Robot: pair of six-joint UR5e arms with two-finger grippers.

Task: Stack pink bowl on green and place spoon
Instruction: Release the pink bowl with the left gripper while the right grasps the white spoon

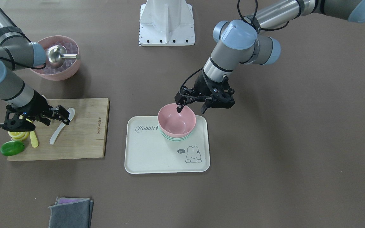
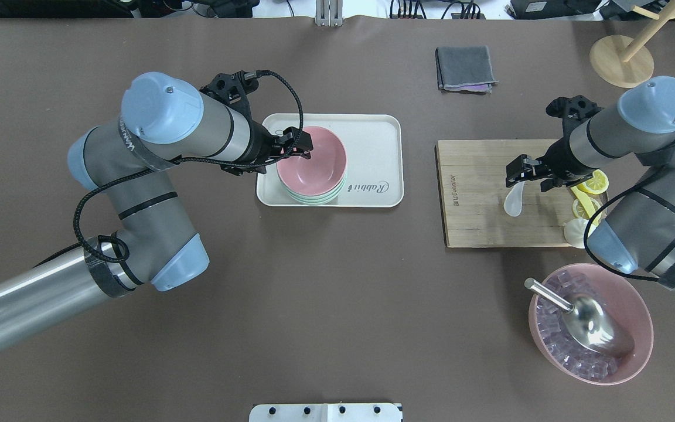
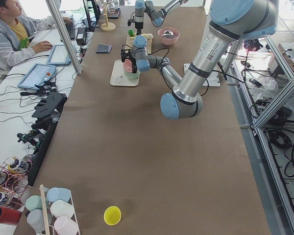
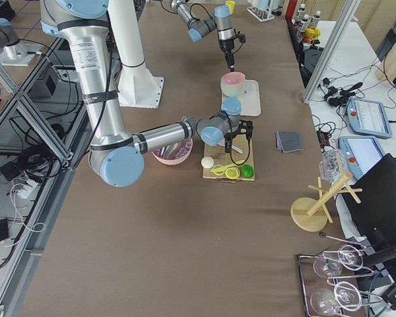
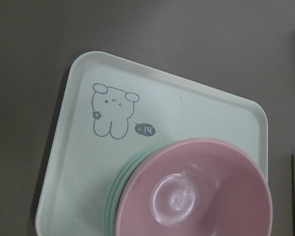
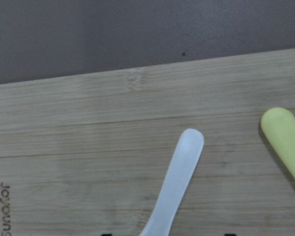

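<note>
**Pink bowl nested in green, spoon on the board**

At the centre of the front-facing view, the pink bowl sits inside the green bowl in the upper right of the tray. The left gripper hangs at the pink bowl's upper rim. Its fingers are spread and grip nothing, with one tip over the bowl's inside and the other outside it. At left centre, the spoon lies flat on the board. The right gripper is low over the spoon, its fingers apart on either side of it.
</note>
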